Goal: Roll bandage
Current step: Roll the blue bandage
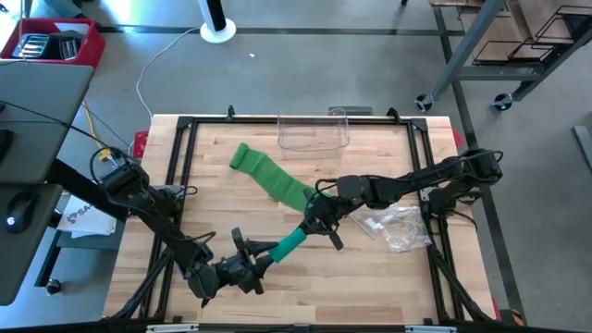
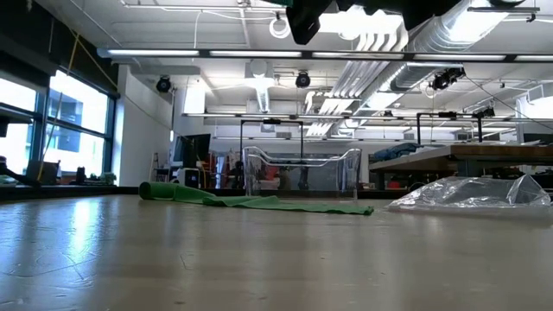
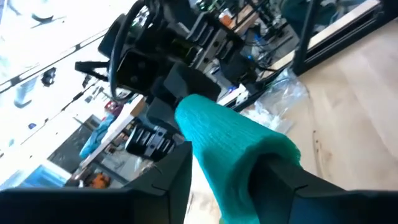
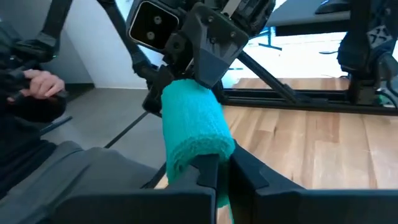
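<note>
Two grippers meet on one green bandage near the table's middle. Left gripper, near edge left of centre, has its fingers partly apart around the near end of the rolled bandage; fingers sit either side of the roll, looks like a grip but contact not fully clear. Roll is lifted off the wooden table, slanting up toward the right gripper. Right gripper, just right of centre, is closed with its fingers pinched on the far end of the roll. A separate green bandage stretches far-left across the table, lying flat. Clear plastic bin at the far edge, centre. Crumpled clear plastic bag on the right, near the right arm. A person's hand shows off the table in the right wrist view.
</note>
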